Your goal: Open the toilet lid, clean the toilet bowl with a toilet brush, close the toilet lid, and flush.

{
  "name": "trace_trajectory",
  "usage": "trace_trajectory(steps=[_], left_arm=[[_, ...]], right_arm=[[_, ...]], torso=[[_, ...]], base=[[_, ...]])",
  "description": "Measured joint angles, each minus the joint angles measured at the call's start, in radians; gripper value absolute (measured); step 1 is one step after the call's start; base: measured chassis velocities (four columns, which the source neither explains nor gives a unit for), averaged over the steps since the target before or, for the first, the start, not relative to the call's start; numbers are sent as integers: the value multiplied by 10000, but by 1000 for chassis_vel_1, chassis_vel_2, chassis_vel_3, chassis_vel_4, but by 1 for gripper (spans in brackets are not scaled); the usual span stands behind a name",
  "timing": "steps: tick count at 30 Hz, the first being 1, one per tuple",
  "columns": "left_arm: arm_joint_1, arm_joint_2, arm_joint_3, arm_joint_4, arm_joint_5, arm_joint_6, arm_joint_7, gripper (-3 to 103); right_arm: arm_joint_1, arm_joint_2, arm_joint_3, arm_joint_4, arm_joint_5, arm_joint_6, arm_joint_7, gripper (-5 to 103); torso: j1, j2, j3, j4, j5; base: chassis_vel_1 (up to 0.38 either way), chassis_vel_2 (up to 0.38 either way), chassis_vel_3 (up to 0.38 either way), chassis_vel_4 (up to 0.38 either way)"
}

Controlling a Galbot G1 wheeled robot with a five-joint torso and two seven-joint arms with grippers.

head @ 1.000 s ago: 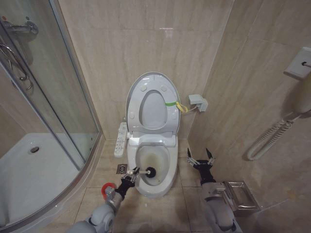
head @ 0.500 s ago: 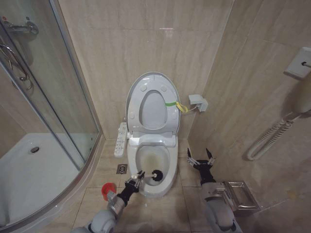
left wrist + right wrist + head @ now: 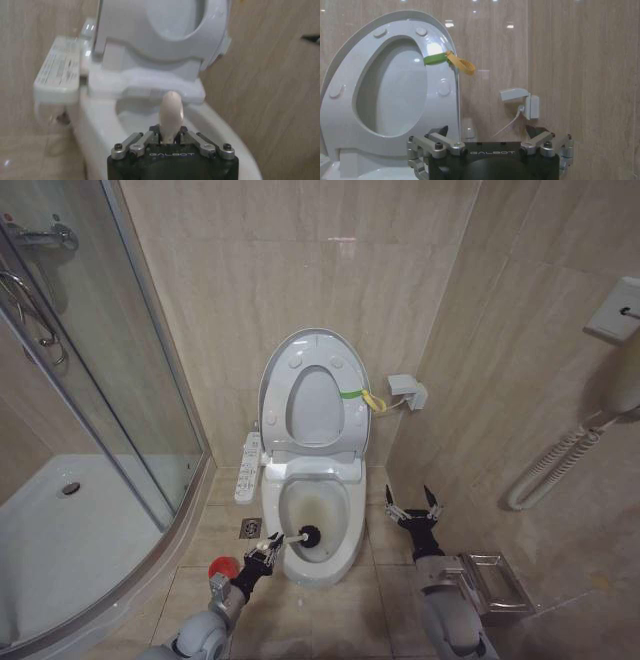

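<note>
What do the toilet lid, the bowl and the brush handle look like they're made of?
Toilet lid: probably glossy white plastic, thin with moulded bumpers.
Toilet bowl: looks like glazed white ceramic, thick and smooth-rimmed, with a brownish stain inside.
Toilet brush: smooth pale handle, likely plastic, clamped in the left gripper; black bristle head.

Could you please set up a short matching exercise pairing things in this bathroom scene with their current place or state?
Things:
1. toilet lid
2. toilet brush
3. left gripper
4. right gripper

States:
A. open, hanging beside the bowl
B. raised against the wall
C. shut on a pale handle
D. black head inside the toilet bowl

Pairs: 1-B, 2-D, 3-C, 4-A
</note>
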Motion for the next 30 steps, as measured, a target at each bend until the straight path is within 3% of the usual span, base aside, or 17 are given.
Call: trace_trajectory(steps=[8,15,26,30], left_arm=[[217,-384,-935,-225,1461,-1123,602,19],[190,-704,-1556,269,1916,-1936,1199,19],[159,-664,-2439,-492,2208,-1877,1270,19],[55,-723,-2718,-984,2299,-1575,1048,19]], right_arm=[[0,0,0,0,0,0,0,100],[0,0,0,0,0,0,0,100],[0,0,0,0,0,0,0,100],[0,0,0,0,0,0,0,100]], torso=[[0,0,0,0,-2],[0,0,0,0,-2],[0,0,0,0,-2],[0,0,0,-1,-1]], base=[[0,0,0,0],[0,0,0,0],[0,0,0,0],[0,0,0,0]])
